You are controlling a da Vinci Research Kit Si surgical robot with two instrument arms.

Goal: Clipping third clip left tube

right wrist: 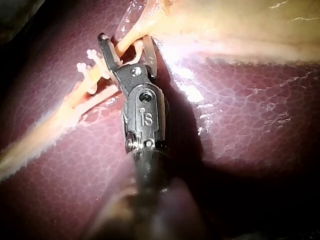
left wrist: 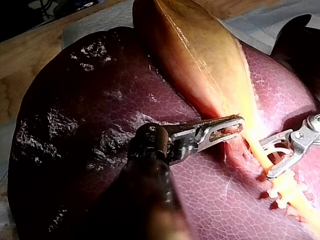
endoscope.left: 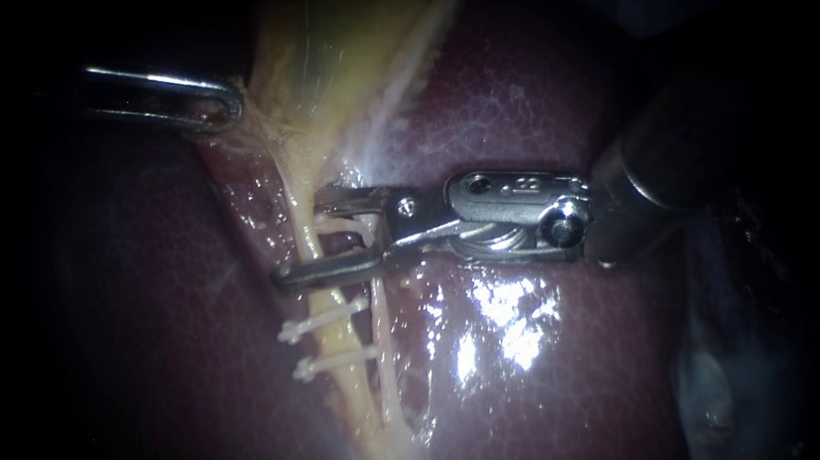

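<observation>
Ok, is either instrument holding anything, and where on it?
Left instrument grips the gallbladder at its narrow end; right instrument straddles the left tube, jaws open.

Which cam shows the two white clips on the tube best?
Endoscope view: both clips lie in full across the left tube, clear of the right instrument. Left wrist view catches them small, beside that instrument's open jaws. Right wrist view shows mainly their knobbed ends beside one jaw.
</observation>
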